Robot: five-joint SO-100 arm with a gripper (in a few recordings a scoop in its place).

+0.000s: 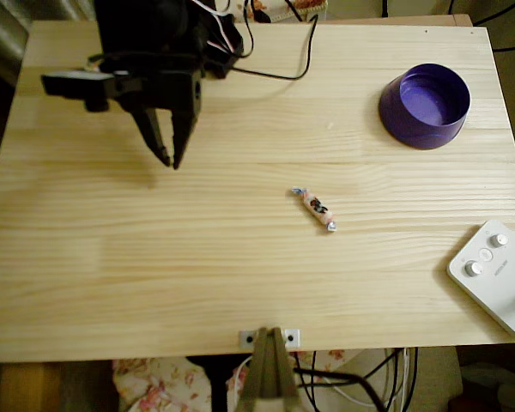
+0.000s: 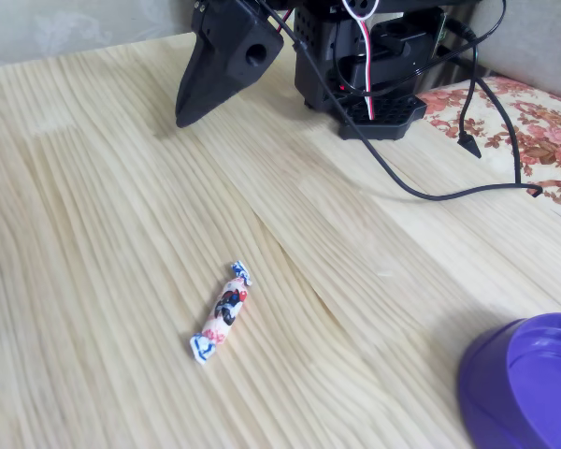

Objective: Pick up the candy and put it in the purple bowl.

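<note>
The candy (image 1: 315, 209) is a small pink-orange wrapped sweet with twisted bluish ends, lying free near the middle of the wooden table; in the fixed view the candy (image 2: 220, 312) lies diagonally at lower left of centre. The purple bowl (image 1: 393, 103) stands upright at the table's far right, and in the fixed view the purple bowl (image 2: 505, 374) fills the lower right corner. My black gripper (image 1: 171, 162) hovers at the upper left, well away from the candy and the bowl. In the fixed view the gripper (image 2: 182, 120) reads as one closed wedge holding nothing.
A white device with round knobs (image 1: 498, 275) rests on the table's lower right corner. The arm's base and black cables (image 2: 421, 192) occupy the far edge. A metal clamp (image 1: 269, 337) sits at the front edge. Bare wood lies between the gripper and the candy.
</note>
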